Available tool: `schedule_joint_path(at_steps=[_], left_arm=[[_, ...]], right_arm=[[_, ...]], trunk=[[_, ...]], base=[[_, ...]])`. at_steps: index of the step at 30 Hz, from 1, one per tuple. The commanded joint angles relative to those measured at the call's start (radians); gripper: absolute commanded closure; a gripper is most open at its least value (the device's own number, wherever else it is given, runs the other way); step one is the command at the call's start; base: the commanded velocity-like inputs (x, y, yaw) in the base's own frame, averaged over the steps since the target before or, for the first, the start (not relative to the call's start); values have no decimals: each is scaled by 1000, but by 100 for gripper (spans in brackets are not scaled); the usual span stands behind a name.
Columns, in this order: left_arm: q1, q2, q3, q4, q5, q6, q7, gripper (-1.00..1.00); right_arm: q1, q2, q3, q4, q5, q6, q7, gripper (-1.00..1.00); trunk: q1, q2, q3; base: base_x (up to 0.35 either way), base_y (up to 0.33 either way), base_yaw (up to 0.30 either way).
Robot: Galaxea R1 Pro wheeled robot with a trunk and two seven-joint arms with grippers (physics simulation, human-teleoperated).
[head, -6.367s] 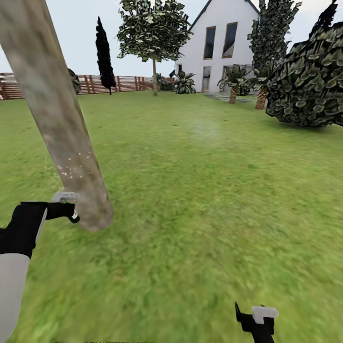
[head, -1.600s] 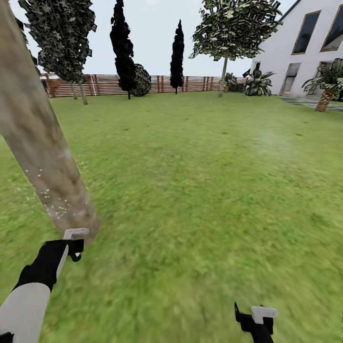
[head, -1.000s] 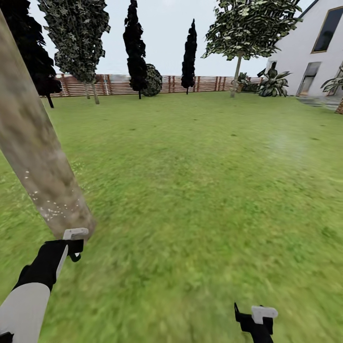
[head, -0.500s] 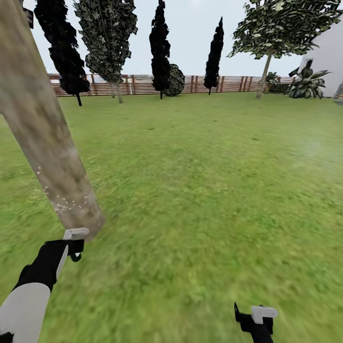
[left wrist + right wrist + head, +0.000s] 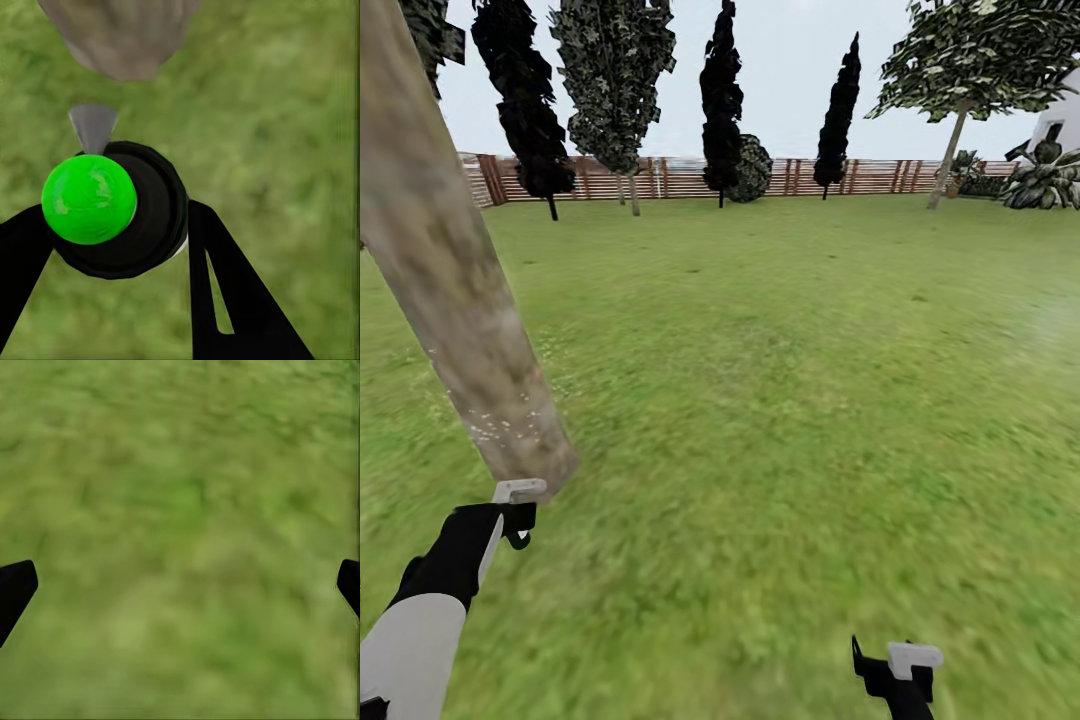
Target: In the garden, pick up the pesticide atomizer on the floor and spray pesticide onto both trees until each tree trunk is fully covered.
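Observation:
A thick mottled grey-brown tree trunk (image 5: 450, 270) leans across the left of the head view, its base (image 5: 120, 34) meeting the grass lawn (image 5: 780, 400). Fine white pesticide specks (image 5: 500, 428) dot its lower part. My left gripper (image 5: 510, 515) is shut on the pesticide atomizer (image 5: 142, 214), a black body with a bright green ball top (image 5: 88, 199). Its grey nozzle (image 5: 92, 126) points at the trunk's foot, a short gap away. My right gripper (image 5: 900, 668) hangs low at the front right, open over bare grass (image 5: 180, 540), its black fingertips (image 5: 15, 589) wide apart.
A brown slat fence (image 5: 680, 176) runs along the far edge of the lawn, with several dark thin-trunked trees (image 5: 720, 90) in front of it. A leafy tree (image 5: 980, 55) and a spiky plant (image 5: 1045, 180) stand at the far right. Open grass spreads ahead and to the right.
The whole view has swung to the left, so the fence trees slid right and the white house almost left the picture. Both arms keep their pose, and the nozzle stays by the trunk's base.

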Motion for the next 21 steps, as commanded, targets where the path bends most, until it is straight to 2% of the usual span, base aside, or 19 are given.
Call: schedule_joint_path(at_steps=[1,9,16,21], left_arm=[[0,0,0,0,0,0,0,100],[0,0,0,0,0,0,0,100],[0,0,0,0,1,0,1,100],[0,-1,0,1,5,0,0,100]], right_arm=[[0,0,1,0,0,0,0,-100],[0,0,0,0,0,0,0,-100],[0,0,0,0,0,0,0,-100],[0,1,1,0,0,-1,0,-100]], trunk=[[0,0,0],[0,0,0],[0,0,0],[0,0,0]], base=[[113,-253,221],[130,-253,271],[193,-233,27],[168,-193,248]])
